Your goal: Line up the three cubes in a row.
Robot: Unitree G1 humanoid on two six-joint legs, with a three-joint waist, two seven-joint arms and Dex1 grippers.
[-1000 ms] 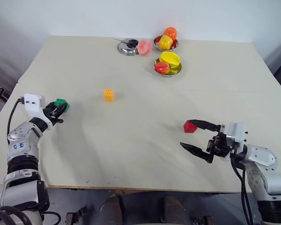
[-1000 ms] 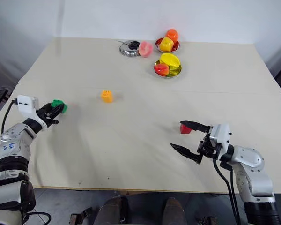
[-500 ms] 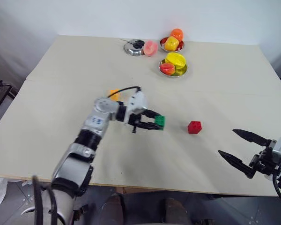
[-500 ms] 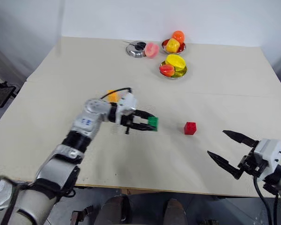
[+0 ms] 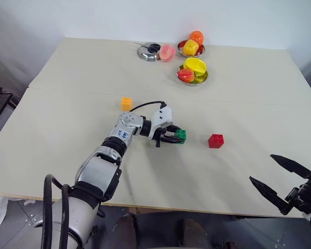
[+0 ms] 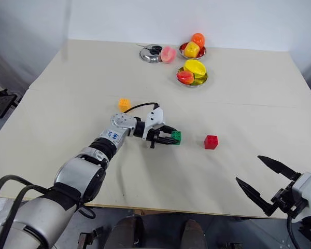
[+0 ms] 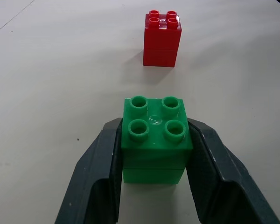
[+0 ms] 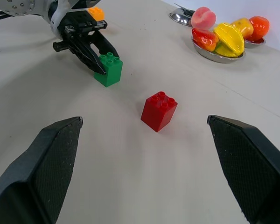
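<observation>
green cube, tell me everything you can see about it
The green cube is a small glossy plastic building block with four round studs on top, looking like two layers stacked. It sits upright, studs up, clamped on two opposite sides by the black fingers of the left gripper. It is near the middle of the beige table, at or just above the surface, with the red cube a short gap beyond it and the orange cube behind the arm.

Bright, even light; soft shadows under the cubes; all views sharp.
</observation>
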